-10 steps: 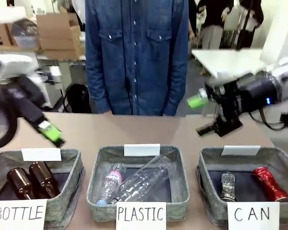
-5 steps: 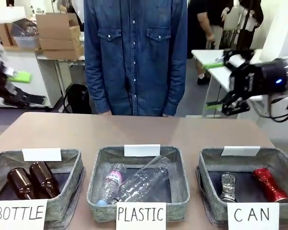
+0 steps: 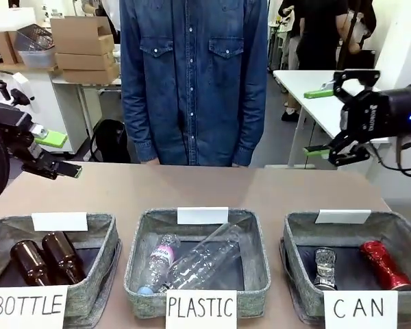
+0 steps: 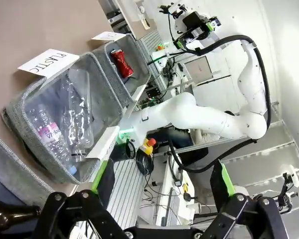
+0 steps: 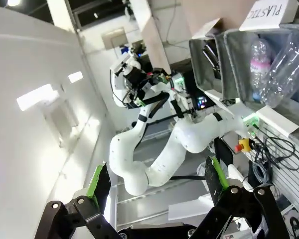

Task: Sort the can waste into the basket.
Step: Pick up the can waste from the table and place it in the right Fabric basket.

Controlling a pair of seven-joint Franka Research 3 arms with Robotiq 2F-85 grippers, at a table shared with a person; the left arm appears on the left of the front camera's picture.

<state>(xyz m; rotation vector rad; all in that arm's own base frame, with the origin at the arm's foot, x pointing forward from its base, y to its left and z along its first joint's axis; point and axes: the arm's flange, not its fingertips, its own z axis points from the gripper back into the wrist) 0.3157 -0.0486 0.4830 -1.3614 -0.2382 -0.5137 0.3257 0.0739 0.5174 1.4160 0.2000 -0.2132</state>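
Note:
The red can (image 3: pixel 385 264) and the dark can with silver ends (image 3: pixel 325 266) lie in the grey basket (image 3: pixel 294 229) signed "CAN" at the front right. High above that basket's far side, my right gripper (image 3: pixel 318 121) hangs open, fingers pointing left, nothing between them. Over the table's left edge my left gripper (image 3: pixel 57 155) is open and empty too. The left wrist view looks past its own open gripper (image 4: pixel 162 184) at the red can (image 4: pixel 122 62) in the farthest basket. The right wrist view shows its open gripper (image 5: pixel 154 186) aimed off the table.
A "PLASTIC" basket (image 3: pixel 138 236) with clear bottles sits front centre, and a "BOTTLE" basket (image 3: pixel 108 233) with two brown bottles front left. A person in a denim shirt (image 3: pixel 192 75) stands at the far edge. The brown table (image 3: pixel 205 185) behind the baskets is bare.
Both arms lifted a little and pulled outward. The right gripper rose from high above the CAN basket. The left swung to the left edge, then came down a little.

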